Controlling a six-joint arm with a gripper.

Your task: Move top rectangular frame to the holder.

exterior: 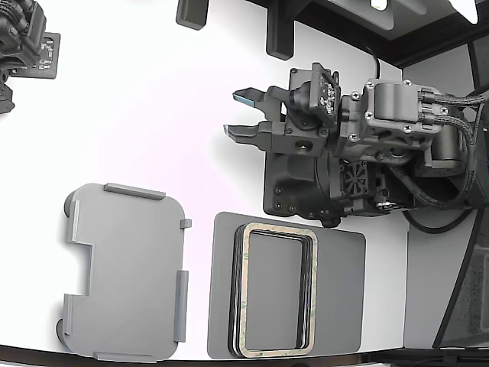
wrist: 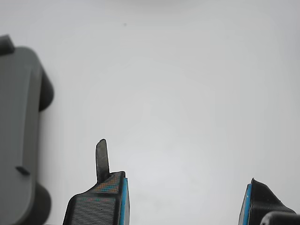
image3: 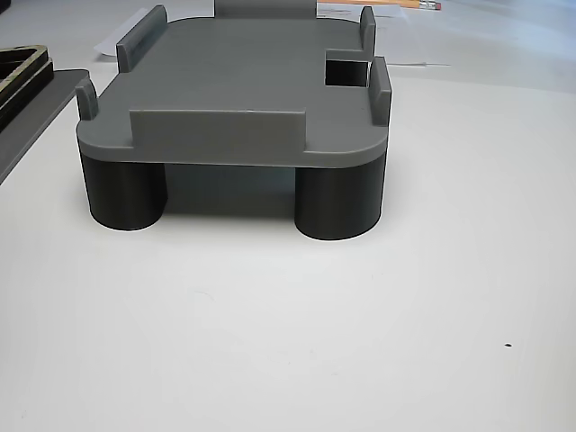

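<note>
Black two-fingered gripper [exterior: 238, 113], jaws apart and empty, over the white table [exterior: 153, 115]. Thin tan rectangular frame [exterior: 276, 231] tops a stack on the dark grey plate [exterior: 344, 290]; the light grey tabbed holder tray [exterior: 126, 271] lies beside it.

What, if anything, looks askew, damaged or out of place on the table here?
Nothing stands out. The top rectangular frame sits squarely on its stack on the dark plate. The holder is empty and stands level on its dark feet. The claw is open and empty over bare table, apart from both.

Frame [exterior: 275, 290] on plate [exterior: 340, 290], holder [exterior: 126, 271] at exterior view's left, apart
</note>
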